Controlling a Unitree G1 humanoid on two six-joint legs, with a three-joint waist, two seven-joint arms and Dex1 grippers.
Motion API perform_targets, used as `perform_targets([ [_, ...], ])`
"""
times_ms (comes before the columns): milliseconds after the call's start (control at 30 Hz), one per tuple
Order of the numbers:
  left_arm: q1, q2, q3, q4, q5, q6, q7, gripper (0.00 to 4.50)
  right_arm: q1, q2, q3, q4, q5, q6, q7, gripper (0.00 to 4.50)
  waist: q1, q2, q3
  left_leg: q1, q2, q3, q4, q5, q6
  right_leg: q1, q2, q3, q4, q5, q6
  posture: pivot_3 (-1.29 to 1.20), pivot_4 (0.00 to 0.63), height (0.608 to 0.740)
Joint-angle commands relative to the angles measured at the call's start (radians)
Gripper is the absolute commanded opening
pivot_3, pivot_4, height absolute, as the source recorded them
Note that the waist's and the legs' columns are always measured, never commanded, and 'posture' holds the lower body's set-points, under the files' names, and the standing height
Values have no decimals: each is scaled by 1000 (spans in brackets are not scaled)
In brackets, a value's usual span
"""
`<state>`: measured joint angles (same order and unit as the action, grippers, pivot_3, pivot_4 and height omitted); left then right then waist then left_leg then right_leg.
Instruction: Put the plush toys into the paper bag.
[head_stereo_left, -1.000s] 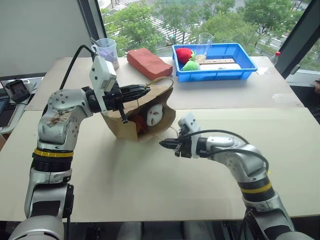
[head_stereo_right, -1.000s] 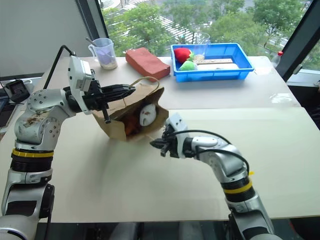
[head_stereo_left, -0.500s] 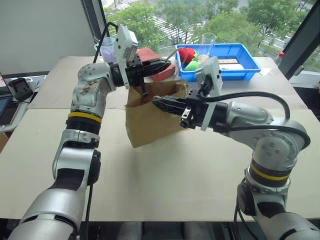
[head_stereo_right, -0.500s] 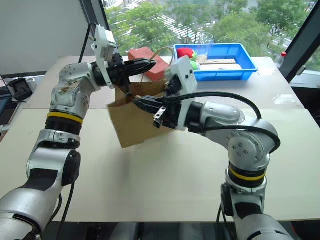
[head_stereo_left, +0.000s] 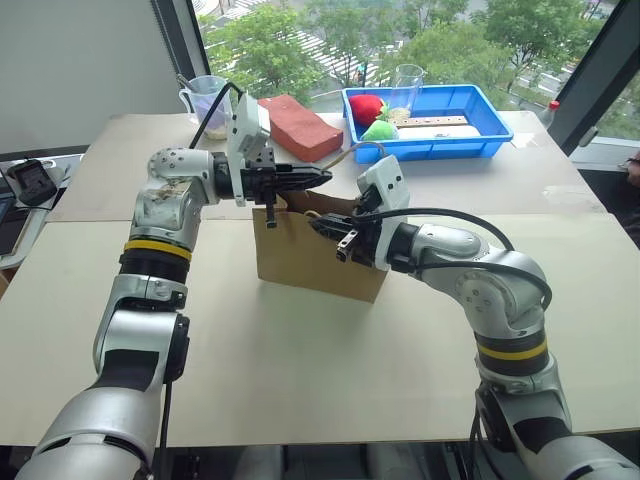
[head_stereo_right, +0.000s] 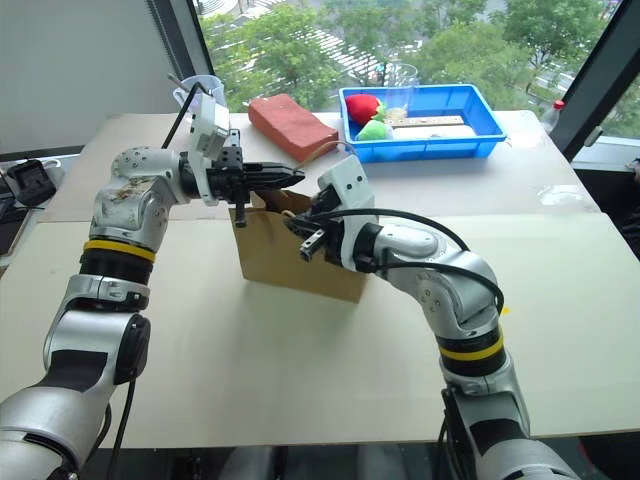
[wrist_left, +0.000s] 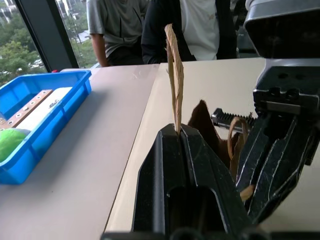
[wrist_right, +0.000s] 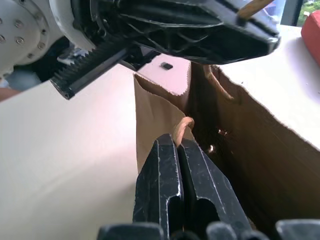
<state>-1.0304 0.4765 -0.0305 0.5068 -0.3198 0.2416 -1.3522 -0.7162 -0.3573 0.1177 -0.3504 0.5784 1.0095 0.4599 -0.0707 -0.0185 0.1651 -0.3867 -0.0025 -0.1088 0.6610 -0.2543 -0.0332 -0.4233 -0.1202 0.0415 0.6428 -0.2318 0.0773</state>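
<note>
The paper bag (head_stereo_left: 318, 262) stands upright on the desk (head_stereo_left: 300, 370), near its middle, mouth up, with both robot hands at the rim. The left hand (head_stereo_left: 318, 177) reaches in from the far-left side, level with the top edge; its fingers are pressed together on the bag's far cord handle, which stands up between them in the left wrist view. The right hand (head_stereo_left: 322, 225) comes in from the other side, fingers likewise closed, pinching what looks to be the pale cord handle (wrist_right: 184, 126) at the near rim.

The plush toys don't show from where the head cameras look; the bag's dark inside, seen past the right fingers, is too dim for me to say whether they lie at the bottom. My guess is they do and that the work now is standing and steadying the bag.

Behind it lie a reddish block (head_stereo_left: 297, 126), a blue tray (head_stereo_left: 470, 140) with red and green soft things, and a measuring cup (head_stereo_left: 205, 100).

Next, I'd judge, both hands need to let go gently, one at a time, so the light bag stays standing and doesn't tip.
</note>
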Motion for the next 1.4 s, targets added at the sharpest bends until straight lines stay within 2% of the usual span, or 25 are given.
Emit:
perform_targets([
  [33,22,31,16,-118,-35,86,18,0,-7,-60,-3,-40,10,-25,80,31,2,0,0,0,0,0,0,0,0,0,0,0,0,0,0,0,150,740],
  [233,52,61,29,-240,-77,196,40,0,-23,-161,-3,-49,35,-31,214,31,2,0,0,0,0,0,0,0,0,1,0,0,0,0,0,0,150,740],
  [633,119,85,15,-366,-110,275,57,0,-26,-225,15,9,-9,-98,319,31,3,0,0,1,0,0,0,0,0,1,0,0,0,0,0,0,150,740],
  [767,122,69,48,-364,-120,253,106,1405,-16,-252,19,17,-19,-113,353,1348,8,0,0,0,0,0,0,0,0,1,0,0,-1,0,0,0,150,740],
  [967,193,152,101,-463,-163,282,121,4314,-52,-287,-2,14,-4,-98,394,3410,0,0,0,1,0,0,0,0,0,1,0,0,-1,0,0,0,150,740],
  [1000,218,181,123,-492,-179,295,119,4500,-59,-293,-7,11,0,-93,398,3781,-2,0,0,1,0,0,0,0,0,1,0,0,-1,0,0,0,150,740],
  [1067,258,225,149,-534,-199,307,120,4500,-68,-299,-11,9,6,-88,401,4439,-3,0,0,1,0,0,0,0,0,0,0,0,-1,0,0,0,150,740],
  [1233,411,294,215,-651,-242,330,158,4500,-71,-317,-6,14,1,-94,413,4479,7,0,0,1,1,0,0,0,0,2,0,0,-1,0,0,0,150,740],
  [1400,530,258,210,-691,-213,269,227,4500,-83,-321,-3,22,-3,-92,421,4479,23,0,0,1,1,0,0,0,0,2,0,0,-1,0,0,0,150,740],
])
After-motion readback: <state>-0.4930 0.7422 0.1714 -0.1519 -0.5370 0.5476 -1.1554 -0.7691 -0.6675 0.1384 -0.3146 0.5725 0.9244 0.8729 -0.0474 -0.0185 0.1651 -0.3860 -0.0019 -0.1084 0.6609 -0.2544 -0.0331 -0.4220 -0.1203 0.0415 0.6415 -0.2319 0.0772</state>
